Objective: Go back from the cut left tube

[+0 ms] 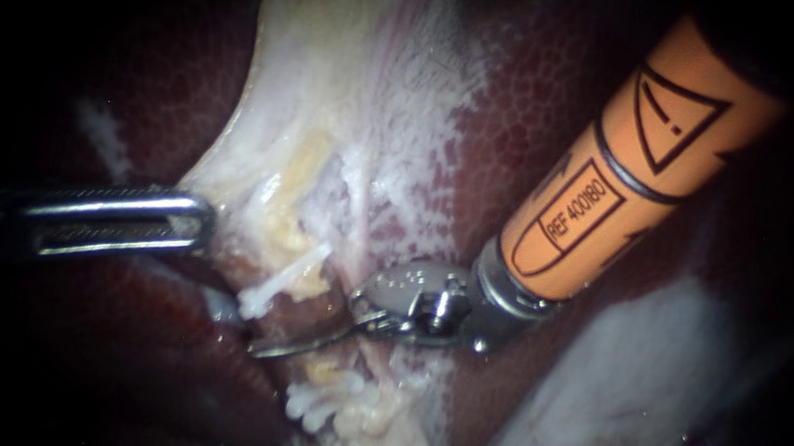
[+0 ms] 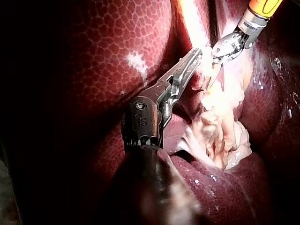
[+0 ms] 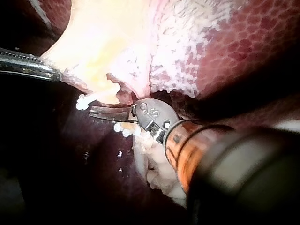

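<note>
My right instrument [image 1: 257, 350] comes in on an orange shaft from the upper right. Its thin curved blades lie shut, pointing left across the gap between two pale stumps of the left tube. A white clip [image 1: 280, 282] sits on the upper stump just above the blades. More white clips [image 1: 321, 404] sit on the lower stump below them. In the right wrist view the blades [image 3: 93, 111] lie between the upper clip [image 3: 96, 98] and the lower clips [image 3: 123, 129]. My left instrument [image 1: 203, 218] reaches in from the left, its jaws shut on the edge of the pale gallbladder tissue [image 1: 315, 117].
Dark red liver [image 1: 538, 101] surrounds the pale tissue on both sides. A whitish patch [image 1: 631, 365] lies at the lower right under the orange shaft. In the left wrist view my left instrument [image 2: 197, 52] meets the pale tissue close beside the right instrument's blades [image 2: 216, 65].
</note>
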### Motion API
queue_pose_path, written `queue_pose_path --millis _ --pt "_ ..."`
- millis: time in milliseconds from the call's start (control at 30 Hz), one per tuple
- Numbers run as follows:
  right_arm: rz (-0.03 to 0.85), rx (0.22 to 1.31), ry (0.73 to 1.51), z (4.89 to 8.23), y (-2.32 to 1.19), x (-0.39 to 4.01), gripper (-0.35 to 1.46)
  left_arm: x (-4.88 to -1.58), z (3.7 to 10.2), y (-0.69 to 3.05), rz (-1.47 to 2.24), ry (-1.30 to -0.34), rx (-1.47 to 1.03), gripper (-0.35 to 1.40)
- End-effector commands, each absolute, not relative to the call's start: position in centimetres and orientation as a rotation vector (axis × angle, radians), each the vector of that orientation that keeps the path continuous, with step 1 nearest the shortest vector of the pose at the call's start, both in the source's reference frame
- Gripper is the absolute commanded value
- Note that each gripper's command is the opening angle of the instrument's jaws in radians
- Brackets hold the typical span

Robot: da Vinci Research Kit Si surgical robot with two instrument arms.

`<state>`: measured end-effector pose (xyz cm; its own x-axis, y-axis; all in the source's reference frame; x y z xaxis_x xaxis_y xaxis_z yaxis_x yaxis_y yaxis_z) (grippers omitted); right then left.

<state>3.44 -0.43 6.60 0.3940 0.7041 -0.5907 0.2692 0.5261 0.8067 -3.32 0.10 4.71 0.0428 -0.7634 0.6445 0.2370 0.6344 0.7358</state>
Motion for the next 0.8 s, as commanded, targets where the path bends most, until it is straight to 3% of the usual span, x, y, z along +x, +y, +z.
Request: queue_pose_path --millis 33,800 --pt "0.348 1.027 1.178 6.6 -0.43 3.44 -0.35 -3.32 4.71 0.1 -0.815 -1.317 0.501 -0.35" --pt "0.307 1.008 1.2 6.54 -0.39 3.36 -0.35 -3.32 4.71 0.1 -0.815 -1.317 0.501 -0.35"
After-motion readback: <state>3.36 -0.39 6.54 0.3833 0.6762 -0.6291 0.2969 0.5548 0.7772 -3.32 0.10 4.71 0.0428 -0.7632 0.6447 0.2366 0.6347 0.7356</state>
